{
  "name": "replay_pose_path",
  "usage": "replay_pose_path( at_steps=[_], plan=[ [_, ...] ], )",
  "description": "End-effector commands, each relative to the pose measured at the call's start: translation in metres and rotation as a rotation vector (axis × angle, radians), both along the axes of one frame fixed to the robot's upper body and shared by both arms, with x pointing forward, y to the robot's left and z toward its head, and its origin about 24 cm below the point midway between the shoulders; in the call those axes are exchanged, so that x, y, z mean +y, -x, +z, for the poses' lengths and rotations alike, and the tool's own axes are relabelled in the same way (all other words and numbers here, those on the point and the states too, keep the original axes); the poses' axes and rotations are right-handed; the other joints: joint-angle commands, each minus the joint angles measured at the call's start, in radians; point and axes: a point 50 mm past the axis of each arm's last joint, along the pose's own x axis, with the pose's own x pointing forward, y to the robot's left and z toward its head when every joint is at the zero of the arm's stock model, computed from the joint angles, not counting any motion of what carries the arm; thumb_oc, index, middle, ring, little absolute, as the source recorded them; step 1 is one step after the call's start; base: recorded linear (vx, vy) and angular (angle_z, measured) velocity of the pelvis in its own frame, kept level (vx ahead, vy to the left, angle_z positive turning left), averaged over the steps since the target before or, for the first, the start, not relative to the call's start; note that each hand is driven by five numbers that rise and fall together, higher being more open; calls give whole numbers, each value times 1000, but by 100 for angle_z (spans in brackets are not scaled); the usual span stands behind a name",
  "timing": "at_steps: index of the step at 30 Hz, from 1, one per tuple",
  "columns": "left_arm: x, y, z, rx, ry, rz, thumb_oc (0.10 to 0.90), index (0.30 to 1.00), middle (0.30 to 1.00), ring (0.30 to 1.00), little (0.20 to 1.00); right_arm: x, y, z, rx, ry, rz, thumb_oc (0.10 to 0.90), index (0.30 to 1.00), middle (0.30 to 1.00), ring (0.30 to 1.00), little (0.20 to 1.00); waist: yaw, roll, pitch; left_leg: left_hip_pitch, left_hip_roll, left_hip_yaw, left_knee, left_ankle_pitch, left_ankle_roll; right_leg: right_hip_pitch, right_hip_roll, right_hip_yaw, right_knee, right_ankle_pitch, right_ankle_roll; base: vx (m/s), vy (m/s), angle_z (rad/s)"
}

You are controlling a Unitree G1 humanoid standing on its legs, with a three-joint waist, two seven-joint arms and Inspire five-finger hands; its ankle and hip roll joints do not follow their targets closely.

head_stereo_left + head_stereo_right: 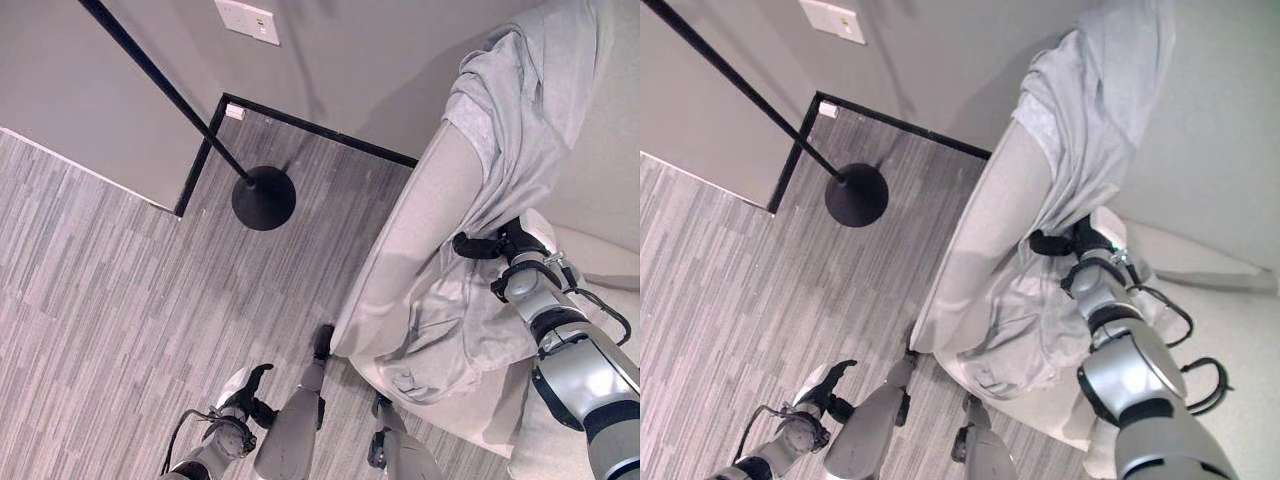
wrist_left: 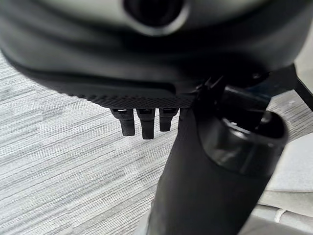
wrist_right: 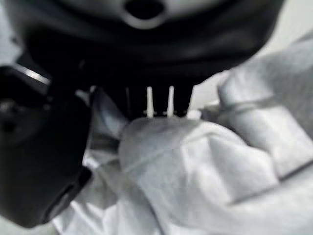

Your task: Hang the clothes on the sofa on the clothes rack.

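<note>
A light grey garment (image 1: 520,100) hangs over the sofa's armrest (image 1: 415,235), and its lower part (image 1: 1015,335) bunches down the side. My right hand (image 1: 492,246) is on the middle of the garment, with dark fingers (image 1: 1048,243) curled round a gathered fold. Bunched cloth (image 3: 195,161) presses against that hand in the right wrist view. The clothes rack is a black pole (image 1: 160,85) on a round black base (image 1: 264,198), standing on the floor to the left of the sofa. Beside my legs, my left hand (image 1: 246,386) hangs relaxed and holds nothing, its fingertips (image 2: 142,126) over the floorboards.
The grey wood-look floor (image 1: 100,290) lies between the rack and the sofa. A grey wall with a white switch plate (image 1: 247,19) and a black baseboard (image 1: 310,127) stands behind the rack. The sofa's pale seat cushion (image 1: 600,262) is at the right.
</note>
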Motion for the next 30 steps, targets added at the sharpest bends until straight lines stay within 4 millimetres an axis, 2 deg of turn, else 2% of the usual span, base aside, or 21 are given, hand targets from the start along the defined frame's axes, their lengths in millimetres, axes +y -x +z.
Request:
replay_pose_path(
  at_steps=[1, 3, 4, 5, 7, 8, 9, 10, 13, 15, 19, 22, 23, 24, 25, 27, 28, 29, 30],
  plan=[
    [-1, 3, -2, -1, -18, -16, 800, 900, 900, 900, 900, -13, 7, 0, -43, -76, -44, 400, 300, 300, 300, 300, -1, -29, -47, 18, 3, 16, 3, -69, -62, -2, -58, 88, 6, 22, 82, 0, 0, 0],
    [-1, 3, -3, 2, -20, -13, 800, 900, 900, 900, 900, -13, 10, -7, -48, -131, -64, 400, 300, 300, 300, 300, -4, -30, -48, 19, 3, 16, 3, -70, -62, 0, -57, 88, 6, 21, 81, 0, 0, 0],
    [-2, 2, -3, 2, -21, -8, 800, 900, 900, 900, 900, -7, 14, -24, -78, -306, -108, 400, 300, 300, 300, 300, -14, -29, -49, 25, 4, 19, 3, -73, -61, 2, -57, 90, 6, 22, 81, 0, 0, 0],
    [-2, 2, -3, 2, -22, -9, 800, 900, 900, 900, 900, -7, 14, -24, -77, -307, -108, 400, 300, 300, 300, 300, -13, -30, -49, 26, 4, 20, 3, -74, -61, 3, -57, 90, 6, 21, 81, 0, 0, 0],
    [-3, 3, -4, 11, -24, -12, 800, 900, 900, 900, 900, 2, 19, -42, -98, -474, -143, 400, 300, 300, 300, 300, -21, -28, -50, 33, 6, 25, 3, -78, -60, 6, -57, 93, 6, 20, 81, -5, -2, -2],
    [-4, 3, -4, 13, -23, -10, 800, 900, 900, 900, 900, 10, 21, -51, -111, -566, -151, 400, 300, 300, 300, 300, -26, -26, -51, 35, 6, 27, 3, -79, -60, 7, -57, 95, 6, 20, 80, -15, -2, -6],
    [-6, 3, -5, 18, -18, -9, 800, 900, 900, 900, 900, 25, 24, -67, -138, -730, -160, 400, 300, 300, 300, 300, -33, -23, -52, 42, 7, 32, 3, -84, -59, 11, -57, 99, 6, 20, 79, -11, -4, -9],
    [-6, 3, -5, 18, -19, -9, 800, 900, 900, 900, 900, 25, 24, -67, -138, -731, -161, 400, 300, 300, 300, 300, -32, -24, -53, 42, 7, 32, 3, -84, -59, 11, -57, 99, 6, 19, 79, -9, 0, -13],
    [-8, 8, -8, 33, -14, 5, 800, 900, 900, 900, 900, 59, 30, -89, -205, -1003, -145, 400, 300, 300, 300, 300, -49, -16, -61, 55, 9, 40, 3, -91, -59, 17, -58, 106, 6, 18, 79, -9, 0, -12],
    [-9, 13, -11, 49, -8, 17, 800, 900, 900, 900, 900, 79, 34, -96, -264, -1176, -131, 400, 300, 300, 300, 300, -60, -9, -68, 63, 11, 47, 3, -95, -59, 21, -59, 109, 6, 16, 78, -7, 0, -8],
    [-13, 25, -16, 78, -3, 16, 800, 900, 900, 900, 900, 114, 43, -104, -322, -1394, -70, 400, 300, 300, 300, 300, -77, 6, -86, 82, 13, 55, 3, -102, -57, 34, -64, 114, 6, 13, 77, -7, 10, -10],
    [-16, 31, -19, 89, 9, 8, 800, 900, 900, 900, 900, 126, 40, -91, -430, -1550, -33, 400, 300, 300, 300, 300, -81, 25, -101, 97, 12, 57, 3, -105, -56, 42, -67, 115, 6, 11, 76, -12, 14, -4],
    [-17, 32, -19, 89, 15, 7, 800, 900, 900, 900, 900, 131, 37, -81, -488, -1596, -6, 400, 300, 300, 300, 300, -82, 32, -106, 101, 12, 58, 3, -106, -55, 46, -69, 115, 6, 9, 76, -31, 37, 0],
    [-20, 34, -19, 87, 31, 10, 800, 900, 900, 900, 900, 132, 30, -56, -625, -1666, 53, 400, 300, 300, 300, 300, -83, 45, -117, 110, 10, 60, 3, -107, -53, 53, -71, 118, 6, 8, 75, -16, 33, 1],
    [-20, 34, -19, 87, 31, 10, 800, 900, 900, 900, 900, 133, 30, -56, -625, -1666, 52, 400, 300, 300, 300, 300, -83, 45, -116, 112, 10, 61, 3, -108, -53, 55, -71, 118, 6, 7, 75, -9, 31, 0],
    [-23, 36, -20, 88, 44, 11, 800, 900, 900, 900, 900, 132, 26, -28, -781, -1736, 117, 400, 300, 300, 300, 300, -82, 56, -129, 125, 9, 60, 3, -110, -51, 67, -73, 118, 6, 2, 74, 5, 9, -2],
    [-23, 36, -20, 89, 44, 10, 800, 900, 900, 900, 900, 132, 26, -28, -781, -1736, 116, 400, 300, 300, 300, 300, -82, 56, -129, 125, 9, 59, 3, -110, -51, 68, -72, 117, 6, 2, 73, 25, 19, -4],
    [-24, 39, -21, 96, 47, 6, 800, 900, 900, 900, 900, 128, 24, 2, -930, -1771, 185, 400, 300, 300, 300, 300, -80, 63, -144, 142, 9, 59, 3, -114, -48, 85, -75, 115, 6, -3, 73, 41, 9, -1],
    [-25, 42, -22, 105, 46, 0, 800, 900, 900, 900, 900, 126, 26, 17, -1007, -1782, 232, 400, 300, 300, 300, 300, -79, 64, -154, 156, 8, 59, 3, -117, -47, 97, -76, 112, 6, -6, 72, 106, 16, 4]
  ],
)
